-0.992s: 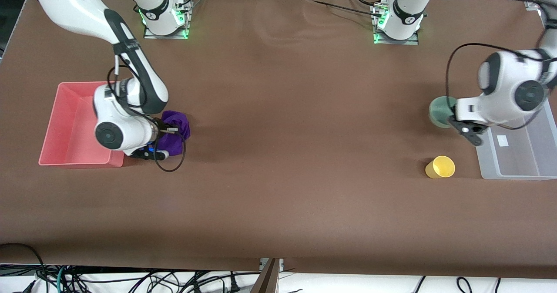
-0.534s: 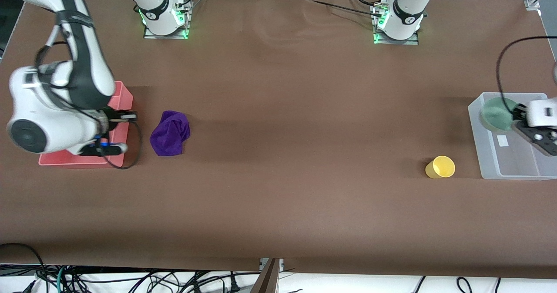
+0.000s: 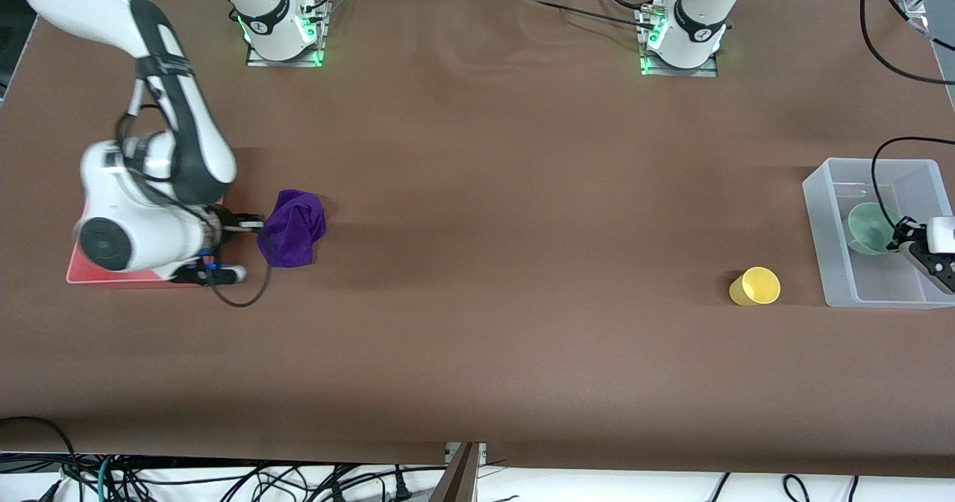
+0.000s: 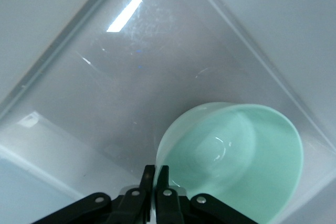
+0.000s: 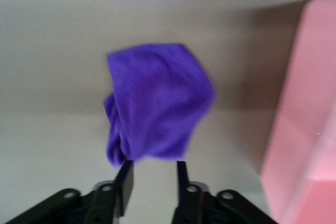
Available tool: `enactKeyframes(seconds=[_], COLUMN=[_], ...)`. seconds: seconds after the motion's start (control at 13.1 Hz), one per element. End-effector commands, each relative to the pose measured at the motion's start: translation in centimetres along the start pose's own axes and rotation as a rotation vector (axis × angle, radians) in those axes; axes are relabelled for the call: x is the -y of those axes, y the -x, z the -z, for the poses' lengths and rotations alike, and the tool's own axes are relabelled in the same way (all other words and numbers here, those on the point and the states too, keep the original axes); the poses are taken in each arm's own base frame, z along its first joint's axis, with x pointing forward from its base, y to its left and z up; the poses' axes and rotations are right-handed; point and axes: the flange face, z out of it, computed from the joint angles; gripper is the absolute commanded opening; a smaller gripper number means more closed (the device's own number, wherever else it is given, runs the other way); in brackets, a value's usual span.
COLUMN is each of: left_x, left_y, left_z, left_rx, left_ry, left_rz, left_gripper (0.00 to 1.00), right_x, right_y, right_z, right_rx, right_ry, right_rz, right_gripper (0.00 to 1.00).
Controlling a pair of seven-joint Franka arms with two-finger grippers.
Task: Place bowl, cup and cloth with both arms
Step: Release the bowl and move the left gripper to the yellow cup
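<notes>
The purple cloth (image 3: 292, 227) lies bunched on the table beside the pink tray (image 3: 97, 274). My right gripper (image 3: 250, 226) is open and empty, raised beside the cloth on its tray side. In the right wrist view the cloth (image 5: 157, 103) lies just off the fingertips of that gripper (image 5: 153, 169). My left gripper (image 3: 906, 237) is shut on the rim of the mint-green bowl (image 3: 869, 227) and holds it inside the clear bin (image 3: 821, 218). The left wrist view shows the gripper (image 4: 156, 170) pinching the bowl (image 4: 236, 156). The yellow cup (image 3: 755, 286) stands upright on the table beside the bin.
The pink tray is largely hidden under my right arm; its wall shows in the right wrist view (image 5: 310, 129). The clear bin's wall shows in the left wrist view (image 4: 79, 40). The two arm bases stand at the table's far edge.
My left gripper has carried the bowl from beside the bin into the bin and down. My right gripper swung off the cloth over the pink tray, then came back beside the cloth. The cloth stayed put.
</notes>
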Motion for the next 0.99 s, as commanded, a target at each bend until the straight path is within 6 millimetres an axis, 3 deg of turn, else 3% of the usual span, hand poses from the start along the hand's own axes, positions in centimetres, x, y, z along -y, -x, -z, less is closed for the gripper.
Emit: enactKeyframes(seconds=[0.0, 0.08, 0.15, 0.31, 0.38, 0.46, 0.53, 0.61, 0.76, 0.84, 0.92], left_x=[0.6, 0.6, 0.5, -0.8, -1.5, -2.1, -2.7, -3.9, -7.0, -8.4, -9.1], left_y=[0.2, -0.1, -0.5, -3.2, -4.5, -5.8, -7.9, -11.0, -16.9, -19.6, -21.1], left_z=[1.9, 2.8, 4.8, 11.7, 15.0, 16.4, 18.2, 19.6, 20.0, 19.3, 17.1], left_rx=[-0.03, -0.03, -0.039, -0.112, -0.199, -0.258, -0.309, -0.326, -0.322, -0.304, -0.279], left_ry=[-0.008, -0.016, -0.032, -0.074, -0.075, -0.054, -0.055, -0.051, 0.005, 0.04, 0.103], left_rz=[-0.008, -0.027, -0.031, -0.04, -0.026, -0.016, 0.004, 0.024, 0.162, 0.255, 0.358], left_gripper=[1.0, 1.0, 1.0, 1.0, 1.0, 1.0, 1.0, 1.0, 1.0, 1.0, 1.0], right_x=[1.4, 1.5, 1.9, 1.8, 1.7, 1.8, 1.8, 1.7, 1.7, 1.7, 1.7], right_y=[0.8, 0.8, 0.8, 0.8, 1.0, 1.1, 1.2, 1.3, 1.3, 1.3, 1.3], right_z=[-3.9, -4.7, -5.5, -7.5, -8.4, -8.8, -8.9, -9.0, -9.1, -9.0, -9.0], right_rx=[-0.033, -0.033, -0.027, -0.022, -0.029, -0.028, -0.023, -0.019, -0.013, -0.013, -0.013], right_ry=[-0.02, -0.02, -0.016, -0.016, -0.013, -0.013, -0.012, -0.011, -0.009, -0.009, -0.008], right_rz=[-0.047, -0.046, -0.039, -0.039, -0.037, -0.036, -0.036, -0.036, -0.034, -0.031, -0.025], right_gripper=[1.0, 1.0, 1.0, 0.99, 0.69, 0.3, 0.07, 0.0, 0.0, 0.0, 0.0])
